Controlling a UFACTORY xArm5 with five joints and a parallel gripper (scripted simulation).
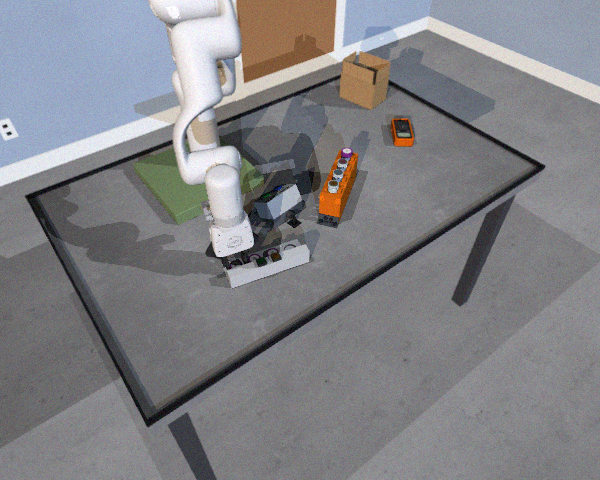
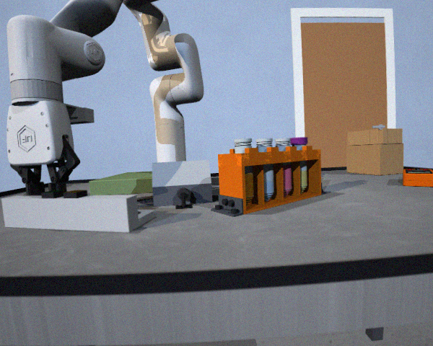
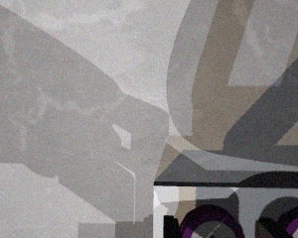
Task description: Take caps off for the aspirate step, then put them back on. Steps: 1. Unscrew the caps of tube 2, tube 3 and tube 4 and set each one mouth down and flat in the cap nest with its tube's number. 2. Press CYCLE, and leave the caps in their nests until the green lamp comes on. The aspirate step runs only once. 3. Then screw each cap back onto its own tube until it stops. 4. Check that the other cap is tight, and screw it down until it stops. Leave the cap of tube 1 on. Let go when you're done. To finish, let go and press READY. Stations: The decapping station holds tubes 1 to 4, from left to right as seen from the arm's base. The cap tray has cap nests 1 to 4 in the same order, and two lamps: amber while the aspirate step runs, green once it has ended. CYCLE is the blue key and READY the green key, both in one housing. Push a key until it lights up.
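Note:
The orange tube rack [image 1: 338,188] holds four tubes. Only the far-end tube carries a purple cap [image 1: 346,151]; in the exterior view it is the right-hand tube [image 2: 299,140]. The other three tubes stand open. The white cap tray [image 1: 266,266] lies in front of the rack and also shows in the exterior view [image 2: 69,212]. My gripper [image 2: 47,189] is low over the tray's end nest, with its fingers open. The wrist view shows two purple caps [image 3: 209,223] [image 3: 293,223] lying in nests. The grey key housing [image 1: 278,203] stands between tray and rack.
A green pad [image 1: 186,183] lies under the arm. A cardboard box [image 1: 365,78] stands at the far table edge and an orange meter [image 1: 402,131] lies near it. The table has a black rim.

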